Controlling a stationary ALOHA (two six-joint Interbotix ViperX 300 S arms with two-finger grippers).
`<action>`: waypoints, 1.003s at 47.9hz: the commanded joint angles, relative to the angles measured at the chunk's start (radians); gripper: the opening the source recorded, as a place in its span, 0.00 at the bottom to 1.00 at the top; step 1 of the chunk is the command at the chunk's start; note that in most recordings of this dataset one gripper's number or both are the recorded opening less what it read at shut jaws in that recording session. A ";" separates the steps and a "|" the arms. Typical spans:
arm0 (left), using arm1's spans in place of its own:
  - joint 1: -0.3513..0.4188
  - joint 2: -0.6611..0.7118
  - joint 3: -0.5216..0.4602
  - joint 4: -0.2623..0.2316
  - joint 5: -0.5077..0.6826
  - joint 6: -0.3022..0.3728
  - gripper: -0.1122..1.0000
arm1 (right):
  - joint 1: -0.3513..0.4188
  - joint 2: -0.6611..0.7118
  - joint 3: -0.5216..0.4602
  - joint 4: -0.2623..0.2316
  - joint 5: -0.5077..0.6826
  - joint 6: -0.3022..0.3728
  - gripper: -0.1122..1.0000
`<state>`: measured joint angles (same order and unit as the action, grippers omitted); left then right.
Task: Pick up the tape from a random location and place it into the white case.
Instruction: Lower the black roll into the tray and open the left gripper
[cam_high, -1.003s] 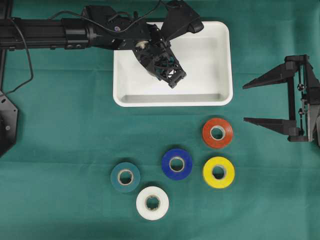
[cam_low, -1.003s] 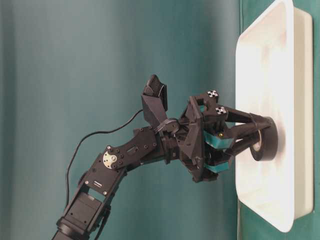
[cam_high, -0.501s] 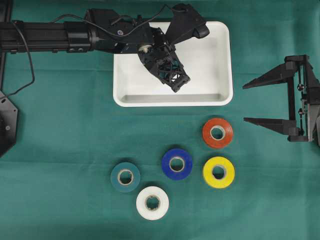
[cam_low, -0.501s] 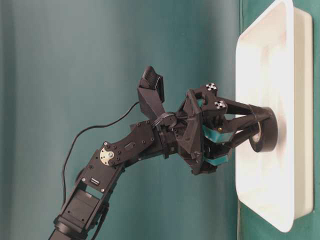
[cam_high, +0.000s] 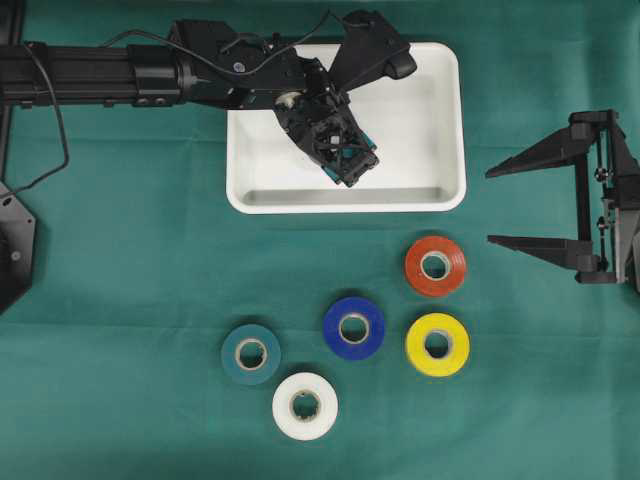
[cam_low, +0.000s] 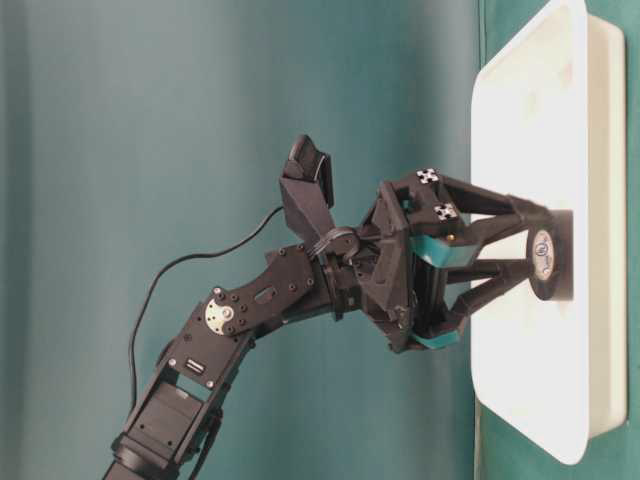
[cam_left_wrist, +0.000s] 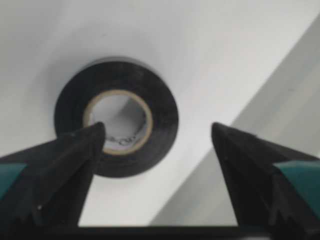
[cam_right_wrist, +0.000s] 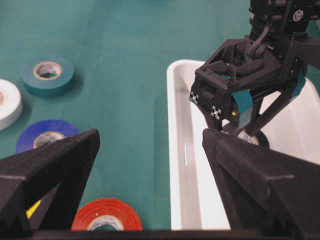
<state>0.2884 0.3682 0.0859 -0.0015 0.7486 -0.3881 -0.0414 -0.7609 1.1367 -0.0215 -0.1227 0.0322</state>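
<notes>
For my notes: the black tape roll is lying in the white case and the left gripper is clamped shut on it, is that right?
Not quite. The black tape roll does lie in the white case, but the left gripper is open, its fingers spread, one still reaching over the roll, as the left wrist view shows.

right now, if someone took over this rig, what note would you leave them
Left gripper: open, poised over the white case, one finger over the black tape, the other outside it, no grip on it.
Right gripper: open, holding nothing, parked to the right of the case.
Black tape: lying flat on the floor of the case.
Done: the tape is in the case.
Left: lift the left arm clear.
On the cloth: red, blue, yellow, teal and white rolls, untouched.
</notes>
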 joint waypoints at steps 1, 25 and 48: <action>-0.003 -0.037 -0.012 -0.002 -0.008 -0.003 0.91 | -0.002 0.002 -0.015 -0.003 -0.006 0.002 0.93; -0.003 -0.069 -0.017 0.000 0.000 -0.006 0.88 | -0.002 0.002 -0.015 -0.003 -0.006 0.003 0.93; -0.008 -0.227 -0.057 0.003 0.092 -0.009 0.88 | -0.002 0.002 -0.023 -0.002 -0.005 0.006 0.93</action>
<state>0.2823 0.1948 0.0644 -0.0015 0.8222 -0.3988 -0.0414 -0.7609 1.1367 -0.0230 -0.1227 0.0383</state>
